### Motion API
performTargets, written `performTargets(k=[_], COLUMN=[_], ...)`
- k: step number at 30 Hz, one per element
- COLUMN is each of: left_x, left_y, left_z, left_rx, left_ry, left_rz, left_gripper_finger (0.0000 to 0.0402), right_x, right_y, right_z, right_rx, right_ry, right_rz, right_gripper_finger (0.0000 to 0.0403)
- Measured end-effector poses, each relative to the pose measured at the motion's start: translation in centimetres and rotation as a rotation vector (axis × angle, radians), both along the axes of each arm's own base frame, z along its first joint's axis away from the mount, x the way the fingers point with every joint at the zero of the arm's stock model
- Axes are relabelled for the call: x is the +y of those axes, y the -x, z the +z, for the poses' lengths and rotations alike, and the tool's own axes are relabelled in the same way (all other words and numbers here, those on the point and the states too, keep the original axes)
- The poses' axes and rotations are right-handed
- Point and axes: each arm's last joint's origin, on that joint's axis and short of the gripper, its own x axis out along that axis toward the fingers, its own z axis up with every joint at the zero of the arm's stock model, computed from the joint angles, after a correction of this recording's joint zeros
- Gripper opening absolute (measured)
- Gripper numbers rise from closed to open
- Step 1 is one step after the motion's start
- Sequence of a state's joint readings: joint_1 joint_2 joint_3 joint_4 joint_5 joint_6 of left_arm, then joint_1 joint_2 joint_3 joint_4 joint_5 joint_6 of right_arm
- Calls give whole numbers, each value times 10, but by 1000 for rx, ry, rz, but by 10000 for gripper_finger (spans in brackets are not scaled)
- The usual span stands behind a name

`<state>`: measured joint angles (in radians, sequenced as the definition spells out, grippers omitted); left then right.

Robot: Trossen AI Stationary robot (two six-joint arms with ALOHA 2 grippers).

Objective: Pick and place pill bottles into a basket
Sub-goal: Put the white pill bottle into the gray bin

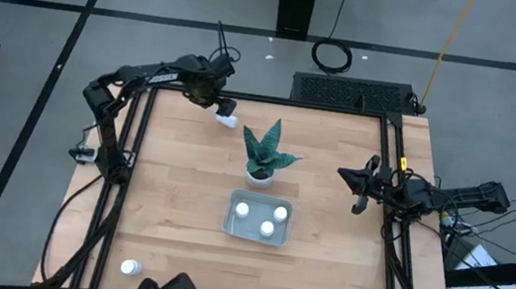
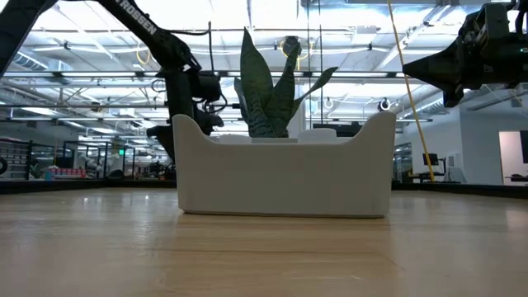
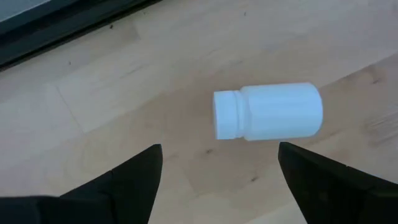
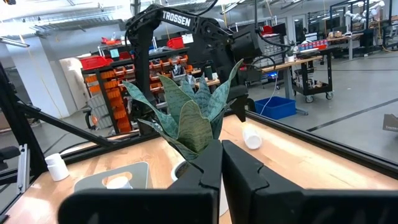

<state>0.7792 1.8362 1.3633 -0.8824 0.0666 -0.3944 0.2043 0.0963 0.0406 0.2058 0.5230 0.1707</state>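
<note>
One white pill bottle [image 3: 267, 112] lies on its side on the wood at the table's far left, also seen as pill bottle [image 1: 228, 118]. My left gripper [image 3: 219, 149] hangs open just above it, pointing steeply down, its fingertips short of the bottle and touching nothing. The pale basket [image 1: 256, 234] sits at the table's middle with three bottles standing in it. Another bottle [image 1: 130, 267] stands near the near left corner. My right gripper [image 4: 221, 162] waits shut at the right edge, holding nothing.
A green spiky plant in a small white pot [image 1: 262, 155] stands between the lying bottle and the basket. Black frame rails [image 1: 133, 148] run along the table's edges. Bare wood lies around the lying bottle.
</note>
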Motion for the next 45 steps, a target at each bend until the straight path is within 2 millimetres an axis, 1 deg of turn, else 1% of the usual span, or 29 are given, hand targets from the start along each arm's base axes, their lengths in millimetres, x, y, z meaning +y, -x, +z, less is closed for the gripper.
performTargets(k=[4, 7, 8, 11, 15, 19, 23, 27, 30, 34, 37, 41, 45], left_x=[0, 0, 0, -6, -14, -20, -31, -48, -60, -68, -73, -74, -77], left_y=[1, 0, 0, -2, -8, -17, -26, -30, -31, -28, -23, -24, -22], left_z=[1, 1, 1, 1, 1, 1, 0, -7, -20, -35, -49, -52, -52], left_rx=[14, 15, 19, 57, 62, 38, 43, 143, 171, 241, 273, 256, 268], left_ry=[-14, -34, -42, -67, -78, -123, -142, -138, -124, -160, -122, -157, -133], left_rz=[-19, -87, -143, -383, -598, -729, -889, -1051, -1156, -1169, -1178, -1168, -1129], left_gripper_finger=[303, 292, 290, 282, 270, 258, 248, 241, 237, 237, 237, 237, 237], right_x=[0, 0, 0, 0, 0, 0, 0, 0, 0, 0, 0, 0, 0], right_y=[0, 0, 0, 0, 0, 0, 0, 0, 0, 0, 0, 0, 0], right_z=[0, 0, 0, 0, 0, 0, 0, 0, 0, 0, 0, 0, 0], right_rx=[0, 0, 0, 0, 0, 0, 0, 0, 0, 0, 0, 0, 0], right_ry=[0, 0, 0, 0, 0, 0, 0, 0, 0, 0, 0, 0, 0], right_rz=[0, 0, 0, 0, 0, 0, 0, 0, 0, 0, 0, -1, 0], right_gripper_finger=[4, 4, 4, 4, 4, 4, 4, 4, 4, 4, 4, 4, 4])
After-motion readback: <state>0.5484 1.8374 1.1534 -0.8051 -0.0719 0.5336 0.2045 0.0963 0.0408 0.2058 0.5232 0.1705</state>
